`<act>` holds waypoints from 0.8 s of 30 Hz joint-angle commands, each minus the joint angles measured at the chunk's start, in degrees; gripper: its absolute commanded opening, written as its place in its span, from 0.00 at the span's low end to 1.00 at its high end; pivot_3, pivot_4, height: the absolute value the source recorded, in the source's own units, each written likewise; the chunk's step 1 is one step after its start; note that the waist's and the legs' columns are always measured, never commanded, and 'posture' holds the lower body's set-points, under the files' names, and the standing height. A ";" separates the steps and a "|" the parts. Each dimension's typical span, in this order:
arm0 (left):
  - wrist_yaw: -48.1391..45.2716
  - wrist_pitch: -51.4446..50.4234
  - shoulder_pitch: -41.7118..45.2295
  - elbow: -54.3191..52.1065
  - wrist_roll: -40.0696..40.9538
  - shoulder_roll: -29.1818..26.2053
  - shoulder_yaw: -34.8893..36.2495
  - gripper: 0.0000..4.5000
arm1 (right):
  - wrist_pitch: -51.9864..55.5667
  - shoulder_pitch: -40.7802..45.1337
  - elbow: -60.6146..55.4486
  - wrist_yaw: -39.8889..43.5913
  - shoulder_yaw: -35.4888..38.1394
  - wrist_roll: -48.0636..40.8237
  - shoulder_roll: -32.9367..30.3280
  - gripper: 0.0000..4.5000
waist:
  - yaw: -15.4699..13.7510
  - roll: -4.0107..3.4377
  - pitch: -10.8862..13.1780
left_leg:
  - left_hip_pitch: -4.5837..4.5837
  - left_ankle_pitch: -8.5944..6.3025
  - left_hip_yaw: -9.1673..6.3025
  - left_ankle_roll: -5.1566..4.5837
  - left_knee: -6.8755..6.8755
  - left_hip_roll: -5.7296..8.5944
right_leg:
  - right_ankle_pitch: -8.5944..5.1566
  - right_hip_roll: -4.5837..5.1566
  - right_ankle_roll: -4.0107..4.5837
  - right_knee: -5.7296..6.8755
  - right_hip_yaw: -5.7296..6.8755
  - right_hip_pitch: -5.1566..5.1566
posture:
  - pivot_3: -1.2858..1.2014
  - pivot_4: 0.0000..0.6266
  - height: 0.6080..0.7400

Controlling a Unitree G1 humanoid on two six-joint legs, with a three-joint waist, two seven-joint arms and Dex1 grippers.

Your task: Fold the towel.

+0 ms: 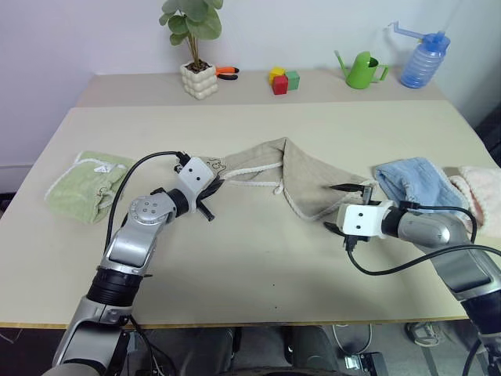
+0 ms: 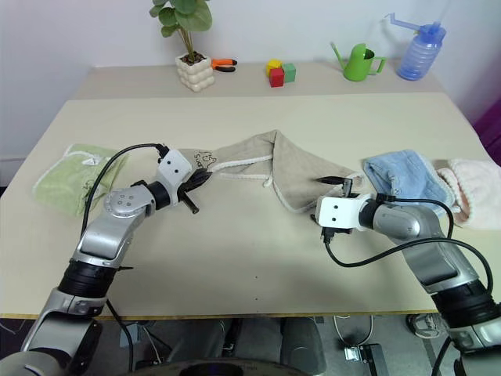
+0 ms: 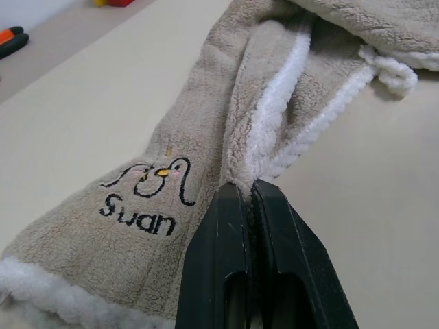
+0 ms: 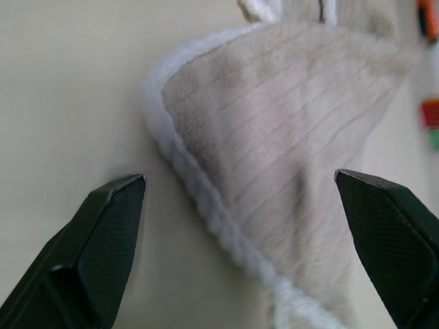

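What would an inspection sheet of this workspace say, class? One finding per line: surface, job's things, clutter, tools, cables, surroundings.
Surface: beige table, with a second table behind it.
Job's things: tan towel lying bunched and stretched out, logo end by the left tool.
Clutter: green towel, blue towel, pink towel on the front table; plant, blocks, watering can, bottle, orange-handled item on the back one.
Tools: left tool shut on the towel's edge; right tool open, its fingers either side of the towel's corner.
Cables: black cable looping over the left arm; another under the right.
Surroundings: white wall behind.
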State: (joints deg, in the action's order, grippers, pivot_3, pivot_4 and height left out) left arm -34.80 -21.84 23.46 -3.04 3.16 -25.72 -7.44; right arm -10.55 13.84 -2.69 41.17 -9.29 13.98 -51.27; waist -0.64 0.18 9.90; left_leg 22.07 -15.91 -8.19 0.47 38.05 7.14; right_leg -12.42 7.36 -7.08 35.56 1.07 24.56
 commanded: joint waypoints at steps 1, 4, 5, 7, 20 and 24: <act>0.37 -0.20 -0.19 -2.92 0.51 -0.05 0.99 0.02 | -4.07 2.86 3.65 -2.39 -1.11 2.51 2.28 1.00 | 0.03 0.01 0.00 | -0.05 0.00 0.05 0.00 0.00 -0.03 | 0.00 -0.05 0.00 0.00 -0.09 -0.01 | 0.52 0.24 0.94; 0.53 -0.53 -0.65 -3.47 0.46 0.03 1.00 0.02 | -6.14 4.96 5.91 -3.29 -2.33 3.41 4.67 1.00 | 0.12 0.03 0.00 | -0.10 0.00 0.13 0.00 -0.01 -0.08 | 0.00 -0.16 0.00 0.00 -0.26 -0.02 | 0.52 0.24 0.94; 0.54 -0.59 -0.80 -3.61 0.45 0.01 0.99 0.02 | -6.55 5.65 6.68 -3.51 -2.68 3.74 5.53 1.00 | 0.11 0.03 0.00 | -0.12 0.00 0.16 0.00 -0.02 -0.10 | 0.00 -0.18 0.00 0.00 -0.31 -0.02 | 0.52 0.24 0.94; 0.54 -0.72 -1.01 -3.85 0.40 -0.05 0.98 0.02 | -7.19 6.81 8.19 -3.94 -3.17 4.16 7.04 1.00 | 0.09 0.03 0.00 | -0.16 -0.01 0.19 0.01 -0.04 -0.11 | 0.00 -0.22 0.01 0.00 -0.37 -0.02 | 0.52 0.24 0.94; 0.61 -1.49 -2.65 -5.49 0.20 -0.80 1.35 0.00 | -9.06 8.05 9.74 -2.82 -3.21 2.00 9.93 0.03 | 0.00 0.02 0.00 | -0.30 -0.03 0.36 -0.02 -0.12 -0.13 | 0.01 -0.26 0.01 0.00 -0.56 -0.03 | 0.52 0.24 0.94; 0.02 -1.96 -4.34 -7.13 1.19 -2.98 3.93 0.00 | -7.86 6.60 6.31 -1.39 -0.86 -2.61 9.78 0.01 | 0.06 0.02 0.01 | -0.29 -0.04 0.37 -0.03 -0.13 -0.13 | 0.01 -0.27 0.01 0.00 -0.58 -0.02 | 0.52 0.24 0.94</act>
State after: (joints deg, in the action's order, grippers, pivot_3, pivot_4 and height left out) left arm -34.75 -23.73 19.55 -7.48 3.32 -27.33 -6.79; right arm -18.65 20.53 7.29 39.16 -12.80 14.46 -41.47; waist -0.59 0.20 9.91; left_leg 21.77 -15.95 -7.82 0.43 37.91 7.01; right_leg -12.41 7.10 -7.07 35.56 0.48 24.56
